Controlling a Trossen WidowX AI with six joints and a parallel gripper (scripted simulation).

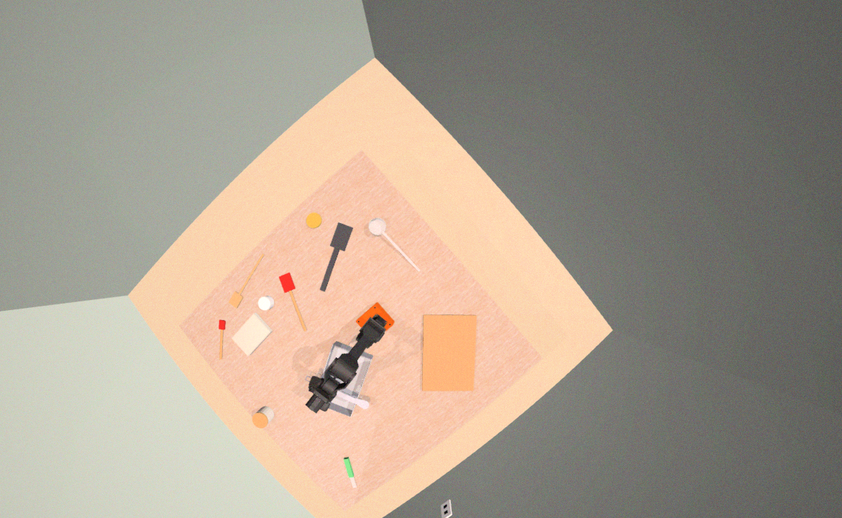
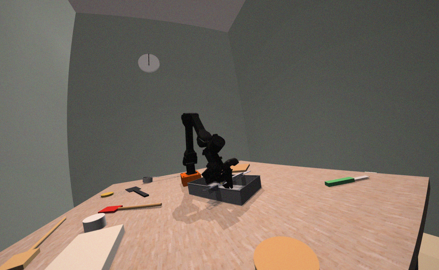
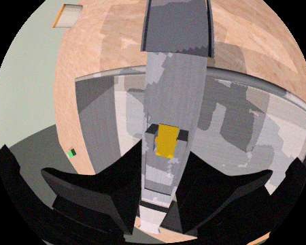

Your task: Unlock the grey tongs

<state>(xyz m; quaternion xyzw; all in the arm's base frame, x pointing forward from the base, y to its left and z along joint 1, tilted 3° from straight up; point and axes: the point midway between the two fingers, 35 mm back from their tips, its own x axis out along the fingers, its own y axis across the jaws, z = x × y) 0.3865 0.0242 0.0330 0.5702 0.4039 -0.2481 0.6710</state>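
Setting: bare room with grey-green walls, a round wall clock (image 2: 149, 62) and a wall socket (image 1: 446, 508) as the only fittings. One wooden table (image 2: 315, 215) carries kitchen gear: a roasting tin (image 2: 244, 192) directly under the gripper (image 2: 226, 177), a wooden board (image 1: 449, 352) off to one side of it, spatulas (image 2: 126, 207), a ladle (image 1: 390, 240), and a green-handled knife (image 2: 345, 180) further out. Reads as a test bench dressed as a kitchen worktop.
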